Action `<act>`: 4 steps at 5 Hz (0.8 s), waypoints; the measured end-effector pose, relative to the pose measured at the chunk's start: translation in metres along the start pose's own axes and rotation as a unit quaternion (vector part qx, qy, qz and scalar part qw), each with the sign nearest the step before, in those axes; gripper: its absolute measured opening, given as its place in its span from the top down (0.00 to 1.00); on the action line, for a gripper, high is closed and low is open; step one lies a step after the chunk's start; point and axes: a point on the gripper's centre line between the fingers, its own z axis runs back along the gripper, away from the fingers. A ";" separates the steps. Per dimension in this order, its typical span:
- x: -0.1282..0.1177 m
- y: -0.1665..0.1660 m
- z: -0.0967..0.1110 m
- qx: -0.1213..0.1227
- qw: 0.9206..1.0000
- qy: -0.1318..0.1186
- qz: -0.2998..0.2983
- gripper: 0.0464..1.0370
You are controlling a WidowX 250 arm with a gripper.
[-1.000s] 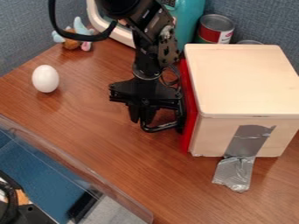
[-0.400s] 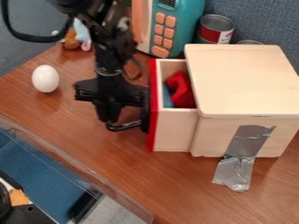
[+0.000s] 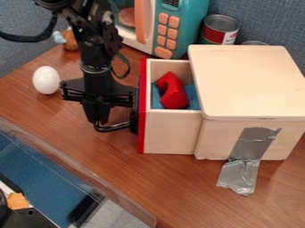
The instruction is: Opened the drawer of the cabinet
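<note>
Tabletop (image 3: 179,187), brown wood: one edge slants from the left down toward the bottom of my view, lined with a transparent rim (image 3: 89,176). Blue-grey partitions (image 3: 262,20) stand behind. Between that rim and the drawer (image 3: 171,133) lies a broad stretch of wood; a narrower strip runs between the red drawer front (image 3: 142,113) and the white egg (image 3: 46,80), and the gripper (image 3: 99,120) occupies part of it.

Arm (image 3: 98,51), black, one: enters at upper left, bends downward, its lower section nearly upright, a thick black cable (image 3: 30,38) looping beside it. Gripper: points down at the black handle (image 3: 113,128) on the drawer front; from here I cannot tell whether it is clenched or released. Its wide upper body appears close to the egg; contact unclear.

Cabinet (image 3: 250,80), pale wood: at the right, its drawer pulled out toward the arm, the rear portion under the top. Drawer contents: one curved red piece (image 3: 173,95), with blue material (image 3: 191,95) around it. Silver tape (image 3: 241,173): runs down the cabinet's near side onto the wood.

Behind: teal toy microwave (image 3: 196,29), orange buttons; one can (image 3: 219,30), red and white label.
</note>
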 end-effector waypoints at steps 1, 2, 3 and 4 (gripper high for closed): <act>-0.001 0.005 0.001 0.004 1.000 0.000 0.004 0.91; -0.002 0.010 0.002 0.009 1.000 0.001 0.005 0.91; -0.003 0.011 0.004 0.012 1.000 -0.002 0.008 0.91; -0.006 0.013 0.003 0.016 1.000 0.000 0.017 0.88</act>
